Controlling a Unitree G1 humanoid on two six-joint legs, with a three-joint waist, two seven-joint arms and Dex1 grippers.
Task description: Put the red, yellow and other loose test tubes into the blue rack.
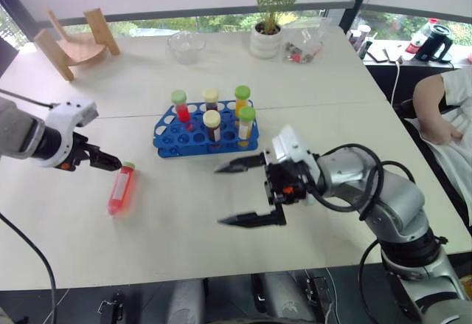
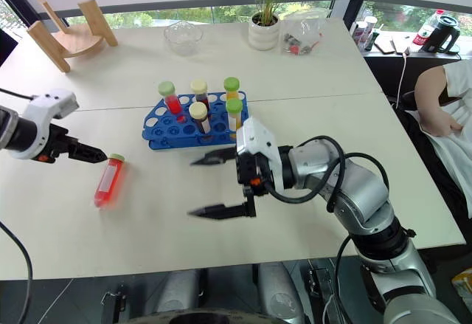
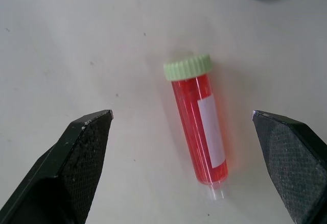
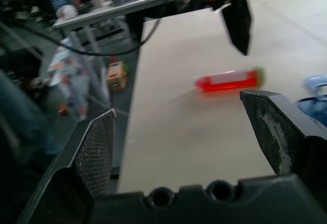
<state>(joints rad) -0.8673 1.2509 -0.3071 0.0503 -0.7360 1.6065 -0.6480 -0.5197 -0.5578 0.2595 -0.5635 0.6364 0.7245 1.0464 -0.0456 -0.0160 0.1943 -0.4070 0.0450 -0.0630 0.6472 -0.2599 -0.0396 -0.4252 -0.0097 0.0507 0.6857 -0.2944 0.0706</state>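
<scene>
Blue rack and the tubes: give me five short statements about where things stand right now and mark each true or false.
1. A red tube with a green cap lies flat on the table, outside the blue rack. True.
2. The left gripper is clamped on the red tube. False: its fingers stand wide open on either side of it, not touching.
3. Five capped tubes stand upright in the rack. True.
4. The right gripper carries a yellow tube. False: its fingers are open and hold nothing.
5. The rack sits beside the potted plant at the table's far edge. False: it is near the table's middle, well short of the plant.
</scene>
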